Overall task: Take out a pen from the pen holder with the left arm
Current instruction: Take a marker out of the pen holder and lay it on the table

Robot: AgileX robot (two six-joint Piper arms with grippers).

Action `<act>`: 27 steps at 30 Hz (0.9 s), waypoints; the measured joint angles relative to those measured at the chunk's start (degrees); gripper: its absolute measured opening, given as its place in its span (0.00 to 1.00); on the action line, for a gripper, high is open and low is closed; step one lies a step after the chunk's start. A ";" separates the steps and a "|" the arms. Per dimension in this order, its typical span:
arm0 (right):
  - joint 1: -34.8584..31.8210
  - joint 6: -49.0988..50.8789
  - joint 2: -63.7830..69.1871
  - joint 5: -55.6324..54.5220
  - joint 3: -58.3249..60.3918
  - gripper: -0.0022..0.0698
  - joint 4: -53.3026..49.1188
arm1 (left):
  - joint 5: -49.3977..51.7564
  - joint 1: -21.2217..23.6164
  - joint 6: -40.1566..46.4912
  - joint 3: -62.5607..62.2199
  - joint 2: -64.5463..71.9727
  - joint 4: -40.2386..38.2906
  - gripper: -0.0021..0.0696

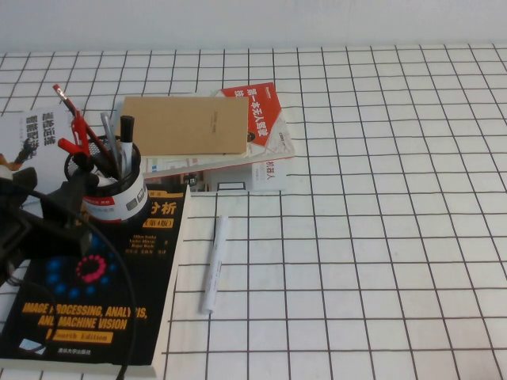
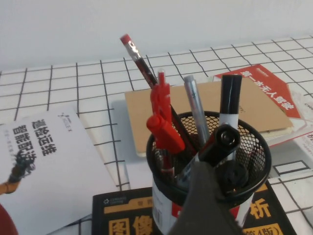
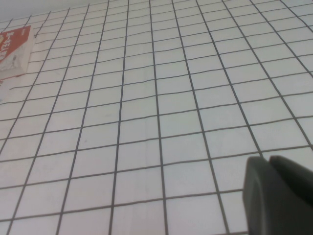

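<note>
The pen holder (image 1: 117,186), a black mesh cup with a white and red label, stands on a black book (image 1: 119,293) at the table's left. In it are a red pencil (image 2: 137,56), a red clip pen (image 2: 161,117), a grey pen (image 2: 194,105) and a black-capped marker (image 2: 230,98). My left gripper (image 1: 78,199) is low beside the holder's near left side, its dark tip (image 2: 205,208) right in front of the rim. A white pen (image 1: 215,264) lies on the table to the right of the book. My right gripper (image 3: 274,196) hangs shut over bare grid cloth.
Behind the holder lies a brown notebook (image 1: 186,125) on a stack with a red book (image 1: 261,107). A white leaflet (image 1: 36,138) lies at the far left. The checked cloth (image 1: 380,237) covers the whole table.
</note>
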 joint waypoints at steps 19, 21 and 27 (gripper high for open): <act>0.00 0.00 0.00 0.00 0.00 0.01 0.00 | -22.84 0.00 -4.77 2.44 18.34 -1.14 0.61; 0.00 0.00 0.00 0.00 0.00 0.01 0.00 | -23.89 0.00 -4.77 2.44 19.92 -1.98 0.56; 0.00 0.00 0.00 0.00 0.00 0.01 0.00 | -26.53 0.00 -4.36 2.44 21.86 -3.24 0.42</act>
